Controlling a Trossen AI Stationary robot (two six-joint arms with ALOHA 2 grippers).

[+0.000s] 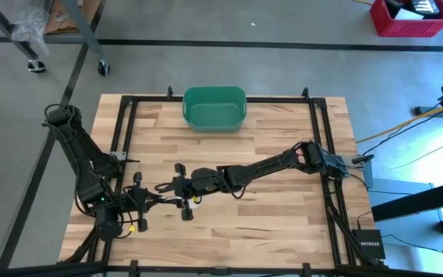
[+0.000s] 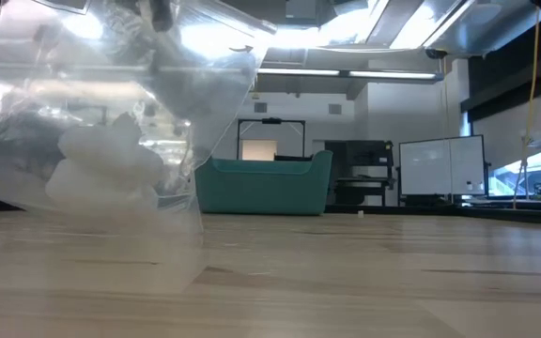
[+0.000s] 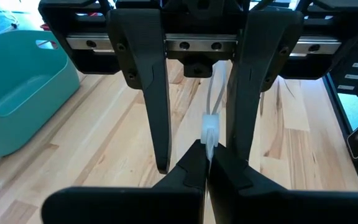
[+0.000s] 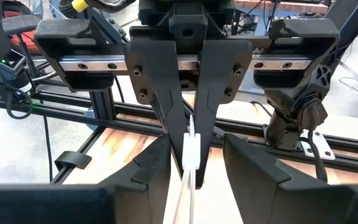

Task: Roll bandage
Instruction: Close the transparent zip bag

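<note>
**Bandage still bagged, bag pinched by one claw**

Left claw (image 3: 207, 167) is seen clamped shut on the thickened top strip (image 3: 211, 127) of a clear plastic bag (image 2: 111, 122), at the bottom centre of its own wrist picture. Right claw (image 4: 194, 144) is met nose to nose with it. Its fingers are held apart on either side of the same strip, and no contact with the strip can be made out, so nothing is judged to be gripped by it.

In the overhead picture the two claws are found together at the lower left of centre, above the worktop (image 1: 283, 208). A green bin (image 1: 214, 108) is set well apart at the upper middle.

In the table-level picture the bag is shown hanging at the upper left. A white bandage roll (image 2: 101, 169) is lodged inside it, clear of the boards.

The step in hand is judged to be the opening of the bag. No rolling can be said to have begun, since the bandage is still enclosed.

For the next move, one lip of the strip would need to be caught by the right claw. The lips would then have to be drawn apart without the left hold being lost. Slippage of the thin film is to be expected.
</note>
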